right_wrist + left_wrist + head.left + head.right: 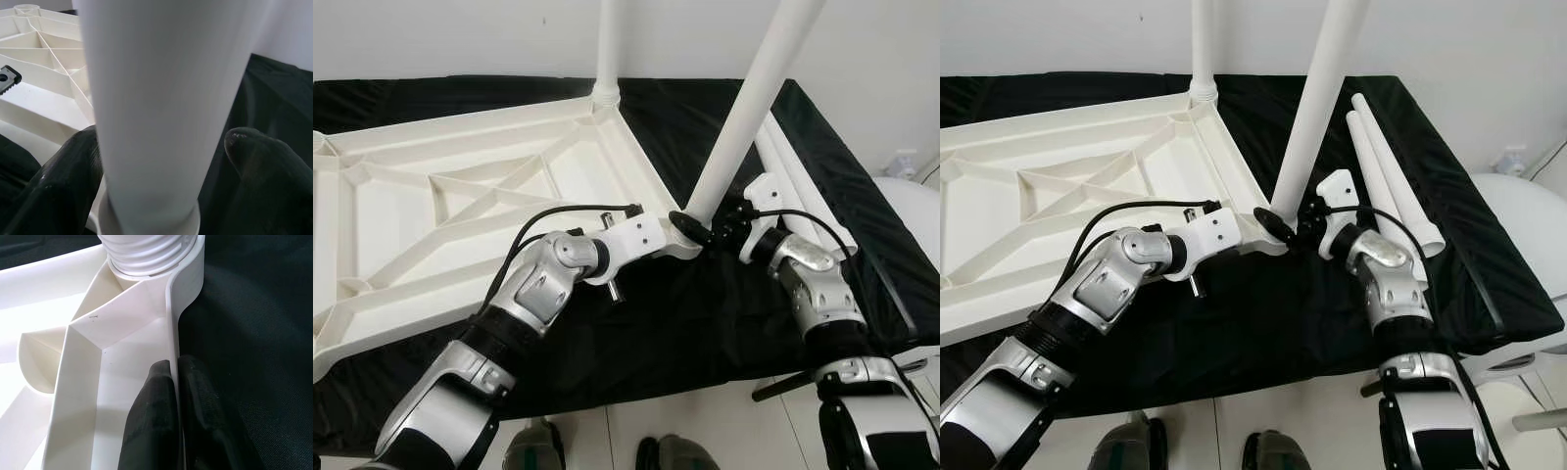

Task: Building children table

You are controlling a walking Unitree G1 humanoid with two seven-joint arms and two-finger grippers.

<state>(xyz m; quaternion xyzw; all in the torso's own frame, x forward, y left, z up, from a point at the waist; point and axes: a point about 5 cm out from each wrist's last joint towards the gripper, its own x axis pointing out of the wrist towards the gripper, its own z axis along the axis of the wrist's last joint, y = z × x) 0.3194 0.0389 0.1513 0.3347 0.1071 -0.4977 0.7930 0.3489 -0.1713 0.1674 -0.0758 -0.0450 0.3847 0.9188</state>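
While the left gripper (pixel 171 396) pinches the rim wall of the upturned tabletop (pixel 460 186) between closed fingers, the right gripper (pixel 710 230) stands open around the base of a white leg (pixel 744 108), one finger on either side. The leg's foot sits in the corner socket just ahead of the left fingertips; its long axis tilts up and to the right, off vertical. Beyond the right hand, spare legs (pixel 1386 171) lie flat on the black cloth (pixel 685 323). Farther off, a second leg (pixel 608 49) stands upright in the far corner.
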